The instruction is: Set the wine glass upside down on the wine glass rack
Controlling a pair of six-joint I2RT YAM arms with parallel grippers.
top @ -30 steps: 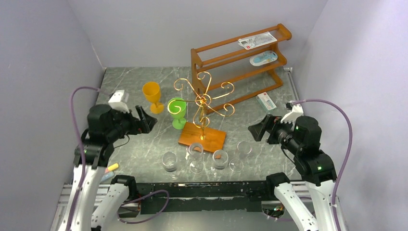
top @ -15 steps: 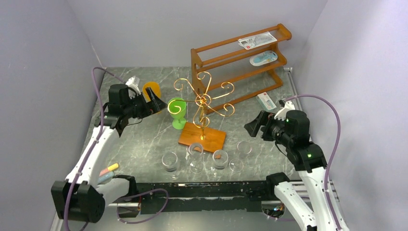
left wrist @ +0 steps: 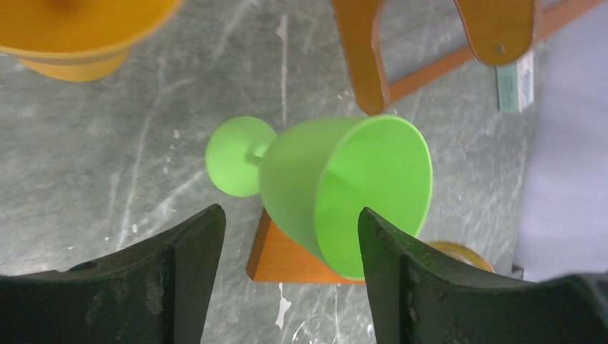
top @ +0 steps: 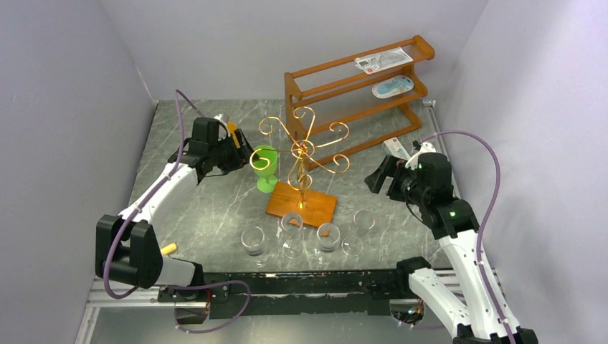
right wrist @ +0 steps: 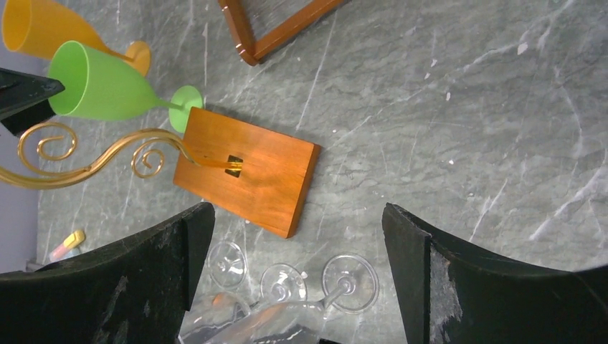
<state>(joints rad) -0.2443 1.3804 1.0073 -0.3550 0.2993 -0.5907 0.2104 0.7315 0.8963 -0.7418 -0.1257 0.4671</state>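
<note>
My left claw (left wrist: 288,229) has swung over to straddle the upright green glass (left wrist: 337,190) on the desk (top: 215,208) beside the rack (top: 305,154), jaws open but narrowing, so grasp comes next; right claw (right wrist: 297,215) wide.

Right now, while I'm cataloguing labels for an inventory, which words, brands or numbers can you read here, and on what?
No text is legible anywhere.
Flat white packet on the top tier of the brown wooden three-tier shelf: red and dark print, too small to read.
Pale blue packet on the middle tier: too small to read.
White-and-teal box on the grey marble table: blurred.
</note>
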